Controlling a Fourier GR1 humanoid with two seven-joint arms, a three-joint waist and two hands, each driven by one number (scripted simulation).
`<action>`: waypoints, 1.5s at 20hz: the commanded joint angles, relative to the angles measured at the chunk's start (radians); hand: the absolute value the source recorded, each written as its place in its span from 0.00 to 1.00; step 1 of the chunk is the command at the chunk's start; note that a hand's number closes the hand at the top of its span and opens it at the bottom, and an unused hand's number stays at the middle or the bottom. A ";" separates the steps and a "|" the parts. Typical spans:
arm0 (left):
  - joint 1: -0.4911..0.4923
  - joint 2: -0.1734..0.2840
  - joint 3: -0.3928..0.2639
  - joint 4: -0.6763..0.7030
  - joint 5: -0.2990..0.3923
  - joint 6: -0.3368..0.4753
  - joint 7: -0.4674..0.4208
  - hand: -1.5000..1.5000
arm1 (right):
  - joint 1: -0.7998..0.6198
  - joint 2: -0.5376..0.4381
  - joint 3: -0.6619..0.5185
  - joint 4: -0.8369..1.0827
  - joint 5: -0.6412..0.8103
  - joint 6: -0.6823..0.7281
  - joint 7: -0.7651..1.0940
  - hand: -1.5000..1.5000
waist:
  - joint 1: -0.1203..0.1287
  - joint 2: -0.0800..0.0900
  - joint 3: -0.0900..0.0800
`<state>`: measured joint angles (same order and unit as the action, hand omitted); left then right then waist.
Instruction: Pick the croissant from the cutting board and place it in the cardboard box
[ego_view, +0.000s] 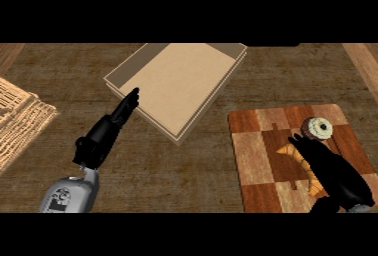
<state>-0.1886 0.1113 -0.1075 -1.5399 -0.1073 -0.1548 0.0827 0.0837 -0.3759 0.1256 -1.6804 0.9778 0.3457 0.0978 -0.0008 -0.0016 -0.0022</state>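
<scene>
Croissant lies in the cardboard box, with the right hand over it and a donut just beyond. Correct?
Not quite. In the head view the croissant lies on the cutting board, not in the cardboard box. The right hand is over it, with the donut just beyond.

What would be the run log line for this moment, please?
right hand: over croissant on cutting board | left hand: open | cardboard box: empty

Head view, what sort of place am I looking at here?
Likely a kitchen counter used for food prep: a checkered wooden cutting board carries a croissant and a small round pastry, with an open cardboard box nearby.
</scene>
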 joint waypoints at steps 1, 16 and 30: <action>-0.010 -0.031 -0.019 -0.068 -0.022 0.018 0.090 0.50 | -0.065 -0.002 -0.025 0.084 0.037 0.006 -0.019 0.00 | 0.002 0.001 0.002; -0.020 -0.015 0.017 -0.021 -0.023 -0.027 0.034 0.50 | -0.151 0.016 0.152 0.144 0.153 -0.061 -0.251 1.00 | 0.026 0.006 0.003; -0.039 -0.025 0.018 -0.036 -0.012 -0.040 0.068 0.50 | -0.645 0.145 0.216 0.368 0.065 -0.195 -0.746 1.00 | 0.019 0.004 0.003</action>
<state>-0.2181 0.0825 -0.1026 -1.5397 -0.1355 -0.1874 0.0917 -0.4628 -0.2739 0.3871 -1.3757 1.0766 0.1856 -0.5777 0.0373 0.0071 0.0002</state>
